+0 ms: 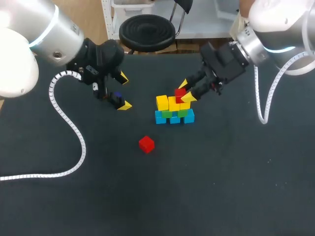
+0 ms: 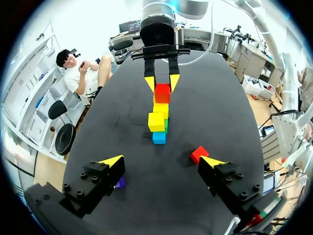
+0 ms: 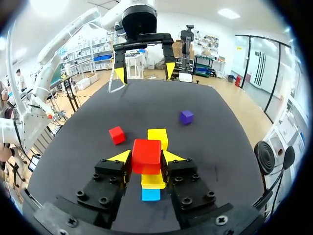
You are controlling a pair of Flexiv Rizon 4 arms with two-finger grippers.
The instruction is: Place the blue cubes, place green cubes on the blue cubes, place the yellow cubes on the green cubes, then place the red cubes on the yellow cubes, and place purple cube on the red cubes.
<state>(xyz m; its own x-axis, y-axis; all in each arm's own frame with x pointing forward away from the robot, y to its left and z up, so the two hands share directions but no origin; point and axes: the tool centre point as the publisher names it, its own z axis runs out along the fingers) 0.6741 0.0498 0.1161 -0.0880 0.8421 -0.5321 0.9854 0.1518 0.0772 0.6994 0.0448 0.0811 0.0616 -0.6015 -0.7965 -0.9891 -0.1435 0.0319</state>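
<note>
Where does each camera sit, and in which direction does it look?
Head view: above and behind the robot, looking down on the black table; both arms show, with the left tool and the right tool.
Left wrist view: on the left arm, looking past the open left tool toward the stack of blue, green and yellow cubes.
Right wrist view: on the right arm, facing the opposite way; the right tool is shut on a small red cube.
Shared: both wrist views show the stack and the opposite tool.

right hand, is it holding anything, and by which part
The right hand holds a red cube by two opposite side faces; the left hand holds nothing.
</note>
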